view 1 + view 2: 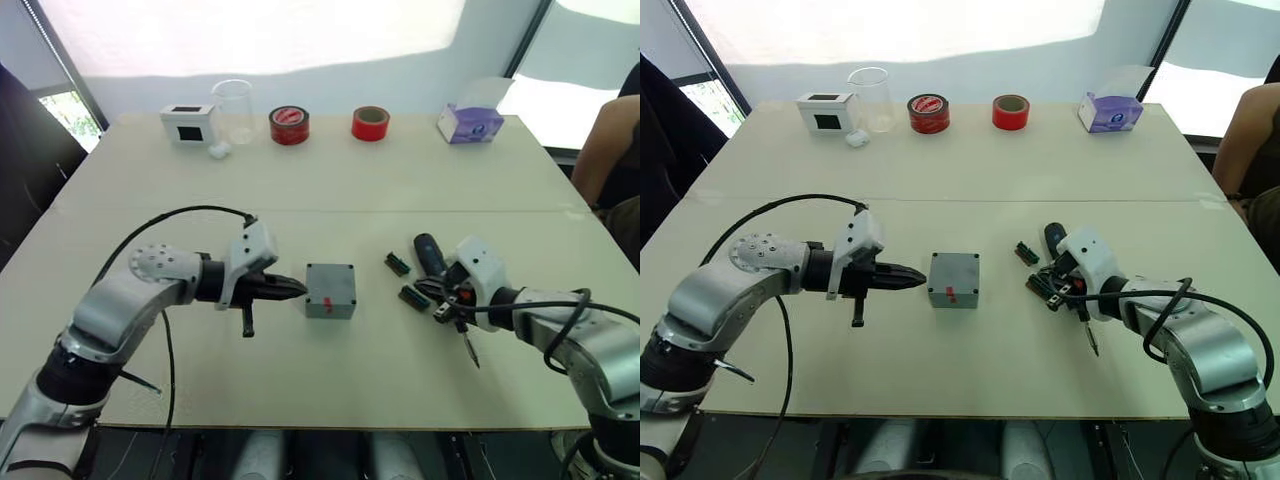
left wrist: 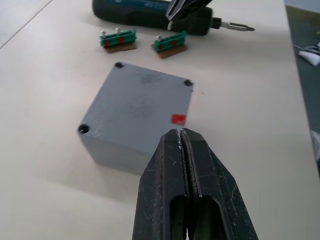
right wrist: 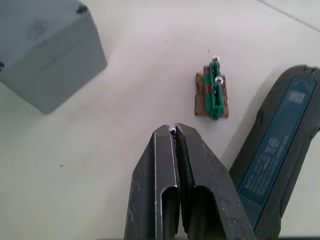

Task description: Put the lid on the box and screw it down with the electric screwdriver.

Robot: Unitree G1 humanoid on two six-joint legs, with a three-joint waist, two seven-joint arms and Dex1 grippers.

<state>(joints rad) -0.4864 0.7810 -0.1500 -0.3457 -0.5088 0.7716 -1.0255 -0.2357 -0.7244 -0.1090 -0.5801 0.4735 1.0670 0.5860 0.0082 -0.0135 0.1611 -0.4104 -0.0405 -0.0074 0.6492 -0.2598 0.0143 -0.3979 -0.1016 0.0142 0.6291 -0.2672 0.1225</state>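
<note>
Left wrist view: lid (image 2: pixel 137 107) covers box (image 2: pixel 107 150).

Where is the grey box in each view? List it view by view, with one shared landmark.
Left eye view: grey box mid-table, just right of the left gripper.
Right eye view: box in the same place.
Left wrist view: box just beyond the left gripper's tips.
Right wrist view: box at the edge, away from the right gripper.
Landmark: small green pieces between box and electric screwdriver.
</note>
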